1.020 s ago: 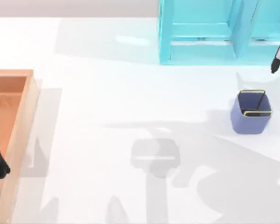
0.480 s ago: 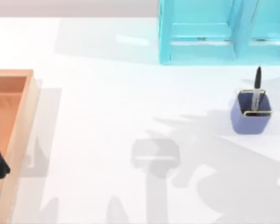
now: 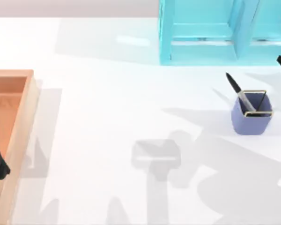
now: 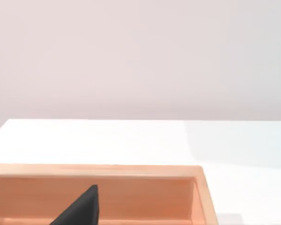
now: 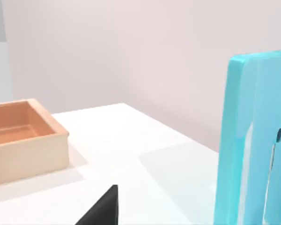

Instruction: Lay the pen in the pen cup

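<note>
A black tool (image 4: 79,208) tip sits over an orange wooden tray (image 4: 201,187) on the white table (image 4: 131,140).

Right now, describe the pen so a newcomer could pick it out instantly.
In the top view, find the turquoise shelf unit at the table's back right. Just in front sits the blue-violet pen cup. The pen leans from it toward the left, a slim clear barrel with a black end.

No legible text, label, brand, number or sign on anything.

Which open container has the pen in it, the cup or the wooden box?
The blue cup at the table's right: the pen leans in it, black end sticking out over the rim. The wooden box at the left holds no pen.
</note>
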Controlling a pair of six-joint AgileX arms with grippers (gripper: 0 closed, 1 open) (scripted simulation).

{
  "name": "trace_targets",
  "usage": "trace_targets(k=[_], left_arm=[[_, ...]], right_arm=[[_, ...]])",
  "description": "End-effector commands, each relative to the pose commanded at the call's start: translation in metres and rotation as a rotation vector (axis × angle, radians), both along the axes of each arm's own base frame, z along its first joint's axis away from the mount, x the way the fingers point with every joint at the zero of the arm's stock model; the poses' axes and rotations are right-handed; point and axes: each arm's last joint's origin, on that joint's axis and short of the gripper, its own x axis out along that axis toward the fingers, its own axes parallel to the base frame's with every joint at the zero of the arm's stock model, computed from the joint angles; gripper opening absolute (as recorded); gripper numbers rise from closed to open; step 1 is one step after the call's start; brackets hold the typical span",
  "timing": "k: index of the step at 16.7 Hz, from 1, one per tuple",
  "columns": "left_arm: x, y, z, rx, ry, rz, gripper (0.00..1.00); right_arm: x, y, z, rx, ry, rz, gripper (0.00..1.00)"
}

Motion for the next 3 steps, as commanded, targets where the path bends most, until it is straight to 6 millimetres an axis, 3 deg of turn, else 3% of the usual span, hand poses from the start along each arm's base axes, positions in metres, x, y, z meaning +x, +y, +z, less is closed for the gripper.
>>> trace_targets(k=[3], left_arm=[[0.0000,0.0000,0.0000,0.000,0.000,0.000,1.00]], right_arm=[[0.0000,0.0000,0.0000,0.000,0.000,0.000,1.00]])
